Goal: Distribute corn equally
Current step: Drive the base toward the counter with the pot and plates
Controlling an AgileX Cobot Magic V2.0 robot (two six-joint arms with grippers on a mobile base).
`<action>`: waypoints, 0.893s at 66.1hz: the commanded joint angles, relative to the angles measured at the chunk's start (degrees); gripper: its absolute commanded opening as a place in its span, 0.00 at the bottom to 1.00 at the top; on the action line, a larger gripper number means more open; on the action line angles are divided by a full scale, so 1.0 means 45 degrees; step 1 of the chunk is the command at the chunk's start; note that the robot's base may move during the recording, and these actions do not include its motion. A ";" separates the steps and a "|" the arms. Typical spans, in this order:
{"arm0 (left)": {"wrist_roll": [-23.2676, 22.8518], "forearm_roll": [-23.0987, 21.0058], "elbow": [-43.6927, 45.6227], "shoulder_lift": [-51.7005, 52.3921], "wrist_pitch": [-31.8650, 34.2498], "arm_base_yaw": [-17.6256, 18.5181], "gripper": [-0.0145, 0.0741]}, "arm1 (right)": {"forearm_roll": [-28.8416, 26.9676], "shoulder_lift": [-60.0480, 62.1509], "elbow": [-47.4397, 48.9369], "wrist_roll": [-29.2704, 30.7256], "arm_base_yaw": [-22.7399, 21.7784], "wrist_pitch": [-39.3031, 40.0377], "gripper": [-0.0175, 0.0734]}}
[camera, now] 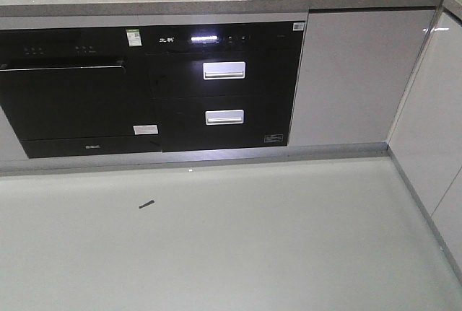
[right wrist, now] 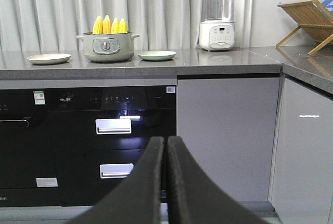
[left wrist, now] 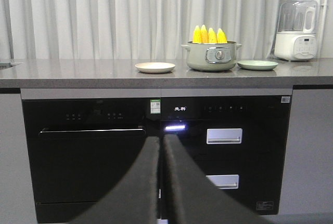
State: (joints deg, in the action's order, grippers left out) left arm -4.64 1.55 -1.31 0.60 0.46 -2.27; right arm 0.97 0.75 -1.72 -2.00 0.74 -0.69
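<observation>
At the bottom of each wrist view we see one gripper: left gripper [left wrist: 162,142] and right gripper [right wrist: 165,141]. Each has its dark fingers pressed together with nothing between them. Both sit level with the black appliance fronts, well apart from the corn [left wrist: 209,35].

We count four cobs, standing upright in a pot [left wrist: 210,57]. Their long axes are vertical and the tapered tips point up. The lower parts are hidden inside the pot.

The pot stands on a grey counter [left wrist: 78,73] between two plates. A cream plate [left wrist: 155,67] lies to its left with a gap, and a green plate [left wrist: 257,64] lies just beside it on the right.

Further right is a white blender [right wrist: 217,18]. A wooden rack [right wrist: 309,18] sits on the corner counter.

Pale curtains [left wrist: 104,16] hang behind. Under the counter we see a black oven [camera: 72,102], two drawers with silver handles [camera: 224,93] and white cabinet doors [camera: 354,73]. The floor [camera: 253,253] is grey, with one small dark scrap [camera: 147,203].
</observation>
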 commanded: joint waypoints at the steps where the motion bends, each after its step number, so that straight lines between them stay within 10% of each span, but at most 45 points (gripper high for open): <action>1: -0.0113 -0.0120 -0.0169 0.0203 0.0969 0.0053 0.16 | -0.0008 0.0007 -0.0123 0.0078 0.0015 0.1014 0.19; 59: -0.0113 -0.0120 -0.0169 0.0203 0.0969 0.0053 0.16 | -0.0008 0.0007 -0.0123 0.0078 0.0015 0.1014 0.19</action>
State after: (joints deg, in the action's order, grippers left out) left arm -4.64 1.55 -1.31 0.60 0.46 -2.27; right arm 0.97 0.75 -1.72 -2.00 0.74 -0.69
